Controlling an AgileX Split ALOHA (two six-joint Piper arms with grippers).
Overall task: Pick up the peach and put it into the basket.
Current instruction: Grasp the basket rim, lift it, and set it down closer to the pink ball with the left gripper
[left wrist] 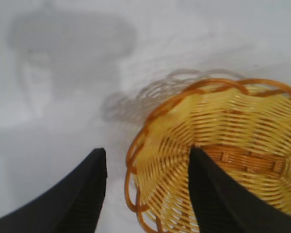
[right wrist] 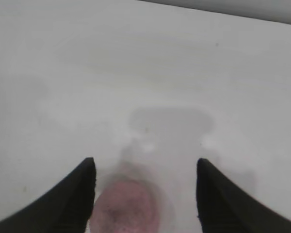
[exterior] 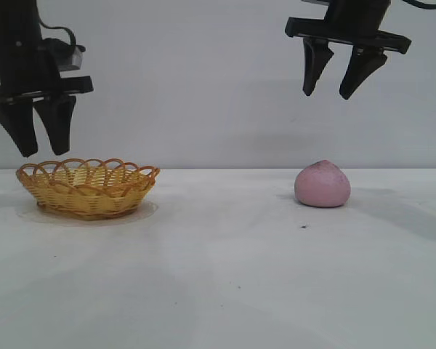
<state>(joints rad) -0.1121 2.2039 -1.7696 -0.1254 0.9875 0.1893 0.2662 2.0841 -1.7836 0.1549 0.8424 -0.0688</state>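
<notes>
Across the bottom of the frame it's just a white table [exterior: 218, 291], then a plain pale wall behind. The peach [exterior: 322, 185] sits right of center on the table, nothing touching it. The right gripper [exterior: 334, 93] hangs well above it at upper right, fingers spread. Basket [exterior: 87, 187] sits left, with the left gripper [exterior: 45, 151] spread above its rim.
</notes>
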